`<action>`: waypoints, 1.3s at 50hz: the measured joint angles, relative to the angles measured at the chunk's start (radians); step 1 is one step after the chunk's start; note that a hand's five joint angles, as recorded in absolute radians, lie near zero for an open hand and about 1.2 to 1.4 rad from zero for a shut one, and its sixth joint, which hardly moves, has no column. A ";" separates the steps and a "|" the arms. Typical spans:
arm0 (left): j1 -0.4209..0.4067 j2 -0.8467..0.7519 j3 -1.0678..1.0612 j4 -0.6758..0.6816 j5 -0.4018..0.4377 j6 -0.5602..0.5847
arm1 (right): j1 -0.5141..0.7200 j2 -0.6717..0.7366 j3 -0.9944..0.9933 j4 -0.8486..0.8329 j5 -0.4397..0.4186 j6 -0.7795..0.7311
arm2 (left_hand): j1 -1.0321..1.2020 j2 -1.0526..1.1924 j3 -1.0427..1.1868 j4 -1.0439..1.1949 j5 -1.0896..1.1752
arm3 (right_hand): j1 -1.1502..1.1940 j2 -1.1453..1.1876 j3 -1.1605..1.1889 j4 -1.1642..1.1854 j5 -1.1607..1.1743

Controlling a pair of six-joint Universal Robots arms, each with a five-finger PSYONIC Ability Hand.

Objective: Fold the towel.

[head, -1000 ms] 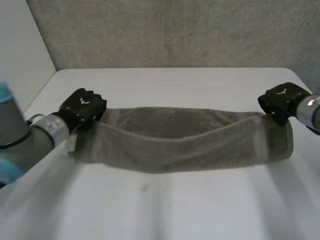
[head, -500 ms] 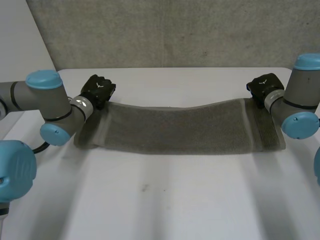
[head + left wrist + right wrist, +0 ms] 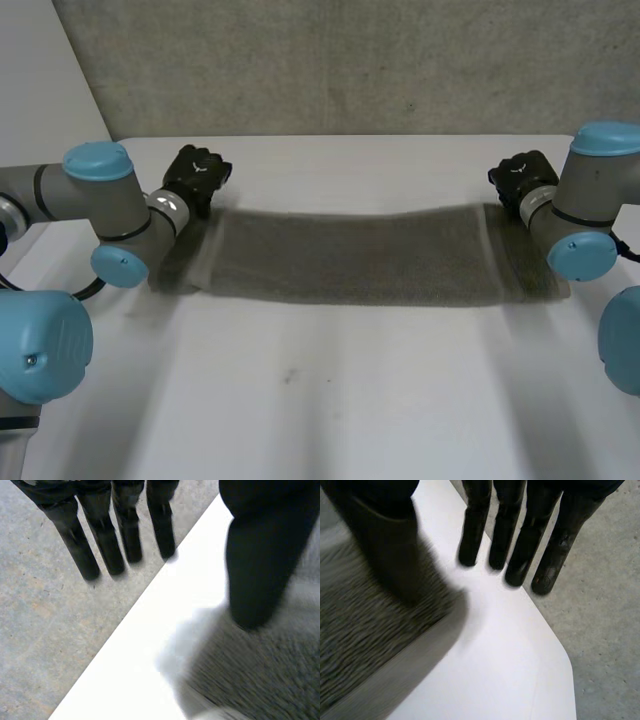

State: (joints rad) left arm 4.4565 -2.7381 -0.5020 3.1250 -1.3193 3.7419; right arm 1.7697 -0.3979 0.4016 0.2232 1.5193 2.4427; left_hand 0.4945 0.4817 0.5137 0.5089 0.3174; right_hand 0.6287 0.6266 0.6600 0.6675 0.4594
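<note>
Two wrist views: left hand [image 3: 257, 550], right hand [image 3: 531, 530] straight-fingered | head view: towel [image 3: 350, 255] flat

The grey-brown towel [image 3: 350, 255] lies flat, a long folded strip across the table.

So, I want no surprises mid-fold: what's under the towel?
The towel lies flat on the white table; no bump shows, but anything beneath the cloth is hidden.
</note>
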 measured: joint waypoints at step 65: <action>0.005 0.858 -1.280 0.372 -0.042 -0.231 | -0.161 -0.535 1.078 -0.328 -0.226 0.058 | -0.322 -0.317 -0.347 -0.342 -0.287 | 0.151 0.154 0.121 0.105 0.143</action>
State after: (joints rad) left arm 4.4612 -1.8798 -1.7821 3.4971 -1.3615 3.5113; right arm 1.6087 -0.9324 1.4792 -0.1053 1.2938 2.5010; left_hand 0.1728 0.1647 0.1671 0.1667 0.0307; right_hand 0.7797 0.7810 0.7806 0.7722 0.6024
